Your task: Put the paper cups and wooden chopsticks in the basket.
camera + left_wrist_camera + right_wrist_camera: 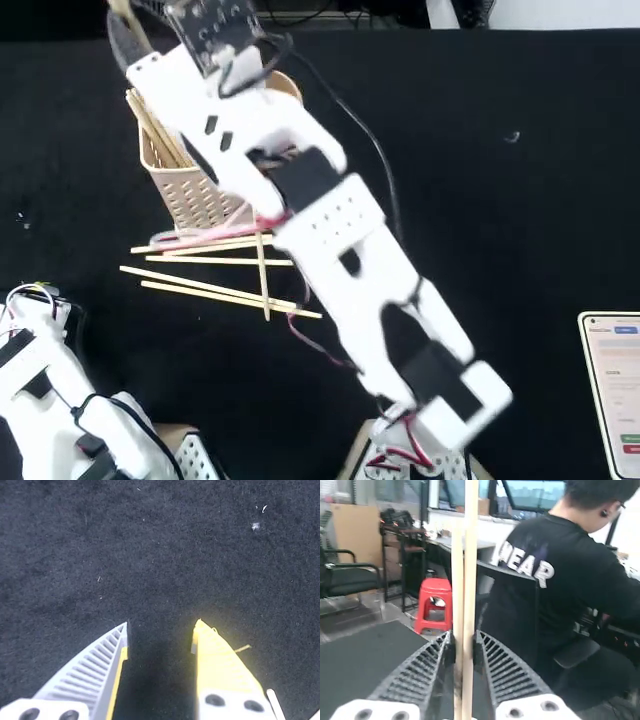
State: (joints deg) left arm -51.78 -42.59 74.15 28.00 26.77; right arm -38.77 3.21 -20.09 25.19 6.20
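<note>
Right arm (340,250) stretched long across the desk (520,220), from the near edge up to the far left, wrist tipped up over the basket (190,195). My right claw (463,636) is clamped tight on a pair of wooden chopsticks (463,555) standing upright between the fingers. More sticks (155,130) lean inside the basket, and loose chopsticks (215,285) lie scattered on the desk right at its foot, partly under that arm. My left arm (40,400) sits folded at the near left corner, its left claw (160,627) spread wide over bare black desk, holding nothing.
</note>
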